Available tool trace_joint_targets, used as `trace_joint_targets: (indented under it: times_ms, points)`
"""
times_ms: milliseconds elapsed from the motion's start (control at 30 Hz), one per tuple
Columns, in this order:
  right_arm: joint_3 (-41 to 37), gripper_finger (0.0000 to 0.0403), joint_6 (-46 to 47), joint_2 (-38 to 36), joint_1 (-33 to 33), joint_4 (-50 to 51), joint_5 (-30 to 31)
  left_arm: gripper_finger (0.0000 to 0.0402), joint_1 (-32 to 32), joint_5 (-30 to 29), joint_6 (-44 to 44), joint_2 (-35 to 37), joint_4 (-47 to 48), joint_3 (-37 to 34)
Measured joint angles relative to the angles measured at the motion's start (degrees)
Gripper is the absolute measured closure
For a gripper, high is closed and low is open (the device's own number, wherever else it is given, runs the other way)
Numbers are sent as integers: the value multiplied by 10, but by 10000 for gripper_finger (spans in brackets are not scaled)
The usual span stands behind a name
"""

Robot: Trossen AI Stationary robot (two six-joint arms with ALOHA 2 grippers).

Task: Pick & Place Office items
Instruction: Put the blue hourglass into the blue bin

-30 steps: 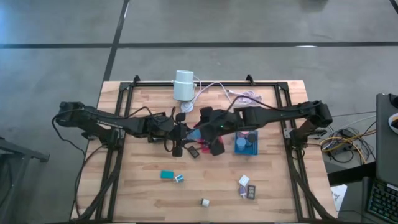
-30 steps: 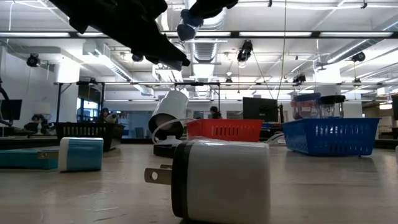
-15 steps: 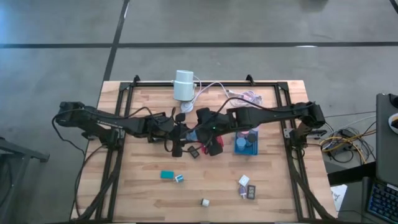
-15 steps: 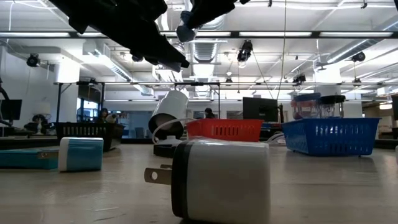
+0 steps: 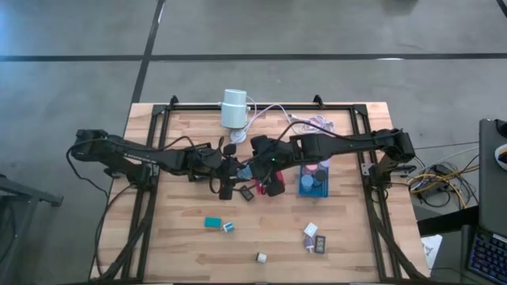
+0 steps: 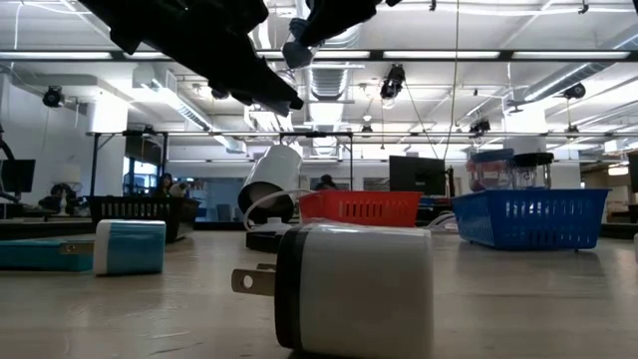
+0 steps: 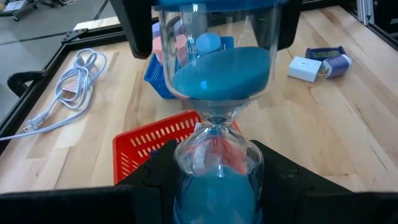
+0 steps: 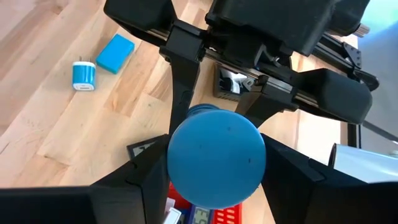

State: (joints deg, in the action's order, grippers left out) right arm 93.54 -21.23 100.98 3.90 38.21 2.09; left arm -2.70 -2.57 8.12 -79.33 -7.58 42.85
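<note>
While the left gripper (image 7: 214,180) still grips the blue sand timer (image 7: 217,81) above the red tray (image 7: 155,146), the right gripper (image 8: 214,171) has closed around its round cap, suggesting a handover.

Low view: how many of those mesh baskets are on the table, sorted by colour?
Red basket: 1
Blue basket: 1
Black basket: 1
Total: 3
</note>
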Motion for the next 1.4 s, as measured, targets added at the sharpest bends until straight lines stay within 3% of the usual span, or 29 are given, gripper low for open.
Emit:
trace_joint_targets:
  times_ms: [200,500,700,833,967,1267,1400]
  points:
    - [0,207,1,-2,0,2,-3,242,0,0,-5,0,0,0]
    - [-1,207,23,-24,-2,53,-13,60,-1,0,-11,30,6,0]
    - [-1,207,45,-45,-2,96,-13,40,-1,23,-28,111,40,-11]
    - [-4,207,71,-76,-3,124,-47,73,-1,48,-22,211,11,-69]
    - [-7,207,109,-119,-2,150,-55,140,0,41,-34,321,2,-143]
    - [-14,207,213,-193,0,320,-49,377,0,42,-20,490,-149,-328]
    - [-32,207,255,-208,11,359,-49,388,0,37,-1,531,-168,-365]
